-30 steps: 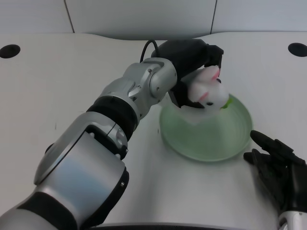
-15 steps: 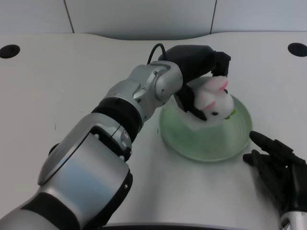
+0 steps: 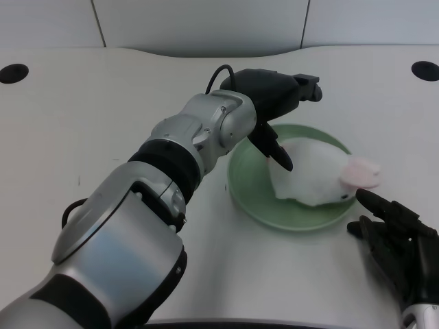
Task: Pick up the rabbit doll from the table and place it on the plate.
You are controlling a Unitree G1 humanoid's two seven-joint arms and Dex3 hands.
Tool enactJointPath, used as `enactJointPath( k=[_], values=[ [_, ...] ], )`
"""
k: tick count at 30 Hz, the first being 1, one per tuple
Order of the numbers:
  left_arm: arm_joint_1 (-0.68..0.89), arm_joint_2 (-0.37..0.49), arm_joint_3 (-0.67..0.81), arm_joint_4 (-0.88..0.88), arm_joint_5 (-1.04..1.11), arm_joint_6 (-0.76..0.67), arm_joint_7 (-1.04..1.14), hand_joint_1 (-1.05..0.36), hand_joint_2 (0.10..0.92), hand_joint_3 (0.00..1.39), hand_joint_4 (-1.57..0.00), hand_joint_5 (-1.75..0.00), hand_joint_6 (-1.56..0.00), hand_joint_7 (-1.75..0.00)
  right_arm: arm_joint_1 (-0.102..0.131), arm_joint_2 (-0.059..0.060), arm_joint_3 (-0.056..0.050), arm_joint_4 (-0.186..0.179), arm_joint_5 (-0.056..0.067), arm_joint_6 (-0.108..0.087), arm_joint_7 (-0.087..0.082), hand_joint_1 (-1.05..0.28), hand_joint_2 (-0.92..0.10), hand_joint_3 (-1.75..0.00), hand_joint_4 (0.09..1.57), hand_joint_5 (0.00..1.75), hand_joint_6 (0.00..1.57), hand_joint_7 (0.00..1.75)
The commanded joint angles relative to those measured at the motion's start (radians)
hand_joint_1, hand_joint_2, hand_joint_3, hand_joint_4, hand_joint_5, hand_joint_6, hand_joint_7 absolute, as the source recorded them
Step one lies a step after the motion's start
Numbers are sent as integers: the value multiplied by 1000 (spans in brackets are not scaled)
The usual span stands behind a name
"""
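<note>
Lying: doll [image 3: 312, 179] on its side on the plate [image 3: 248, 185], ear over the right rim.
Left hand [image 3: 274, 103]: empty, fingers spread above the doll.
Handling: probably soft, light; take it round the body.

Left arm reaches forward across the table; left hand [image 3: 278, 110] open-fingered, holding nothing

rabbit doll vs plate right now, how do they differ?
The rabbit doll is white with pink ears, soft and lumpy; the plate is pale green, flat and round. The doll lies on its side, an ear overhanging the plate's right rim. The left hand holds neither.
</note>
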Motion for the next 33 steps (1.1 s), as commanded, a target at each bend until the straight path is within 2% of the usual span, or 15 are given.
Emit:
enactJointPath(
  k=[1, 3, 6, 7, 10, 11, 14, 20, 22, 23, 25, 27, 29, 31, 33],
  values=[
    [-18, 8, -1, 3, 1, 3, -6, -798, 884, 3, 1, -288, 1, -355, 11, -15, -13, 4, 21, -1, 25, -313, -921, -303, 572, 953, 861, 3],
    [-17, 10, 1, 3, -1, 1, -6, -799, 883, 3, 1, -309, 1, -363, 9, -13, -18, 4, 28, 3, 34, -310, -921, -306, 565, 949, 863, 4],
    [-15, 14, 11, 2, -9, -1, -9, -801, 884, 2, 1, -357, 1, -400, 6, -16, -14, 4, 14, 9, 8, -318, -921, -310, 573, 953, 871, 8],
    [-15, 19, 16, 2, -13, -4, -11, -804, 883, 3, 1, -371, 1, -416, 5, -15, -16, 4, 18, 11, 10, -319, -921, -309, 578, 955, 872, 8],
    [-16, 47, 39, -2, -31, -19, -27, -804, 886, 4, 1, -399, 1, -454, -4, -2, -37, 2, 52, 29, 24, -334, -921, -291, 579, 955, 891, 18],
    [-14, 61, 51, -4, -42, -26, -27, -805, 886, 4, 1, -402, 1, -459, -5, 0, -39, 1, 48, 28, 8, -336, -921, -286, 577, 954, 896, 20],
    [-7, 99, 73, -11, -62, -53, -20, -820, 879, 5, 1, -471, 1, -504, -5, -9, -24, 0, 14, 26, -48, -334, -921, -289, 588, 943, 906, 25],
    [28, 182, 109, -30, -98, -141, -27, -876, 900, 9, 1, -550, -15, -523, -9, -27, -7, 5, -24, 18, -99, -317, -921, -330, 631, 903, 912, 25],
    [57, 213, 126, -38, -112, -181, -18, -880, 914, 12, 1, -576, -26, -515, -11, -31, -6, 9, -23, 10, -91, -299, -921, -334, 646, 891, 912, 24],
    [78, 231, 138, -42, -125, -201, -15, -880, 917, 10, 1, -593, -39, -503, -13, -27, -13, 10, -10, 10, -78, -304, -921, -335, 650, 889, 911, 24],
    [117, 264, 158, -49, -147, -231, -21, -874, 920, 49, 1, -612, -69, -431, -16, -22, -20, 10, 2, 15, -67, -307, -921, -329, 656, 883, 918, 27],
    [157, 292, 188, -55, -180, -260, -34, -851, 921, 52, -16, -602, -119, -353, -18, -24, -19, 11, 1, 16, -63, -308, -921, -330, 661, 882, 917, 25],
    [200, 321, 218, -63, -210, -292, -44, -817, 921, 56, -41, -588, -182, -260, -17, -25, -21, 14, 8, 13, -52, -313, -921, -331, 662, 883, 914, 23],
    [264, 354, 272, -72, -271, -337, -65, -758, 920, 43, -95, -579, -241, -198, -18, -26, -19, 16, 0, 20, -76, -313, -921, -314, 679, 884, 916, 23],
    [318, 381, 314, -82, -317, -356, -78, -728, 921, 50, -128, -563, -278, -147, -17, -24, -20, 15, 0, 23, -87, -293, -921, -306, 688, 877, 917, 23]
  ],
)
